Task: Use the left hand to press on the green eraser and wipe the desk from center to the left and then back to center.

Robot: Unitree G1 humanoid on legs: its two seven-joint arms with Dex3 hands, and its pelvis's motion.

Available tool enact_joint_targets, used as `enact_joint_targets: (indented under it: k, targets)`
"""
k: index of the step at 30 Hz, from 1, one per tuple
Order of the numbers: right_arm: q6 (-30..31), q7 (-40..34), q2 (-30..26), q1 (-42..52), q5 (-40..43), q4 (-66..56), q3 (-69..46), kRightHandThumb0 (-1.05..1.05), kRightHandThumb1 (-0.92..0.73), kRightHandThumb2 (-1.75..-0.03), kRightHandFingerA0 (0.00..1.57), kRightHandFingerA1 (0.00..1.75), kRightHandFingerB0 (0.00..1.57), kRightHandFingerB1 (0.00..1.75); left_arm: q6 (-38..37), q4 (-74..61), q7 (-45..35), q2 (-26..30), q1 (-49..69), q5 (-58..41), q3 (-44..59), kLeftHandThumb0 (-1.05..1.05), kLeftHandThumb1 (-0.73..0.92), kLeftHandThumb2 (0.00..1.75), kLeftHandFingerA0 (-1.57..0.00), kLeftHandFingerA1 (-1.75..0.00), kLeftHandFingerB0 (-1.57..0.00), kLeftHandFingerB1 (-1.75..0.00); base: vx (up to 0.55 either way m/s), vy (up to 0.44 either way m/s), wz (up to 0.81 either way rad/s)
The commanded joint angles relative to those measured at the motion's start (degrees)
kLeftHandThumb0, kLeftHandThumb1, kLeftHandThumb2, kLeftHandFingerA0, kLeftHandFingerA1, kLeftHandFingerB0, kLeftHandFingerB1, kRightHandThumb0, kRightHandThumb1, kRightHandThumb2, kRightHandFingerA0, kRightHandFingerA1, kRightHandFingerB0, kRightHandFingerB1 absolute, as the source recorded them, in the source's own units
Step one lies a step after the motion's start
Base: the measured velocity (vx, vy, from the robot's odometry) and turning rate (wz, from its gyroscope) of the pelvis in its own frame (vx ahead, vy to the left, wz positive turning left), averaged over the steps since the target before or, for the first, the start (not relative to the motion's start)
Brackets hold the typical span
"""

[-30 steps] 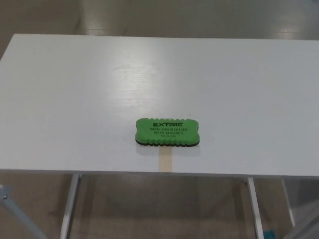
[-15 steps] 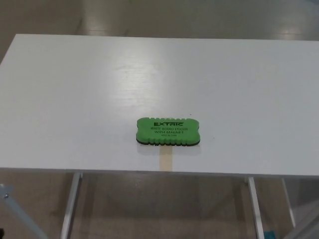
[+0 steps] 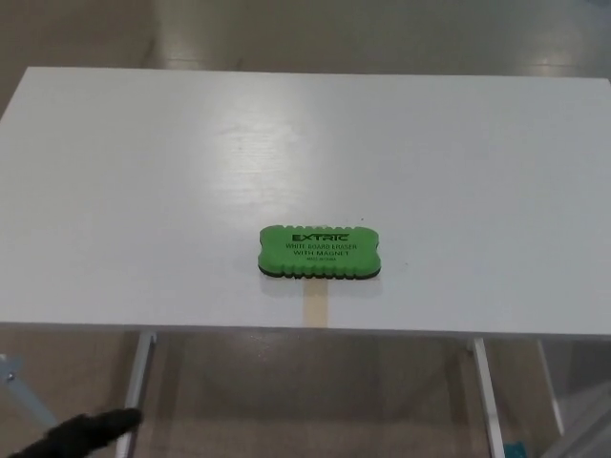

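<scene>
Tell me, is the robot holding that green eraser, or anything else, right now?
Nothing is held. The green eraser lies alone on the white desk. Only the left hand shows, low beside the desk's leg, away from the eraser.

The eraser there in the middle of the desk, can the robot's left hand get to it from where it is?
Probably yes. The left hand is low at the near left, below the desk edge. The eraser lies alone near the front edge, with nothing on the desk between them.
</scene>
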Motion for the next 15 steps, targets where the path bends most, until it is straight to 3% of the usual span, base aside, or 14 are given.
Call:
enact_joint_targets:
  k: [1,15]
  targets:
    - [-4.41,2.80,-0.41,0.88,-1.51,2.86,2.57,-0.36,-0.68,-0.61,0.61,0.55,0.50,0.37,5.67,-16.03,-16.52,3.75,5.24,-6.22,-11.06,-0.26,0.62,0.59,-0.59,-0.43,-0.58,-0.38,0.00,0.000,0.00]
    - [-5.53,2.20,-1.49,-0.51,-2.11,5.97,3.90,-0.35,-0.67,-0.61,0.59,0.53,0.50,0.37,15.50,-37.52,-16.05,7.48,-2.88,-10.20,-19.83,-0.28,0.65,0.59,-0.54,-0.42,-0.51,-0.36,0.00,0.000,0.00]
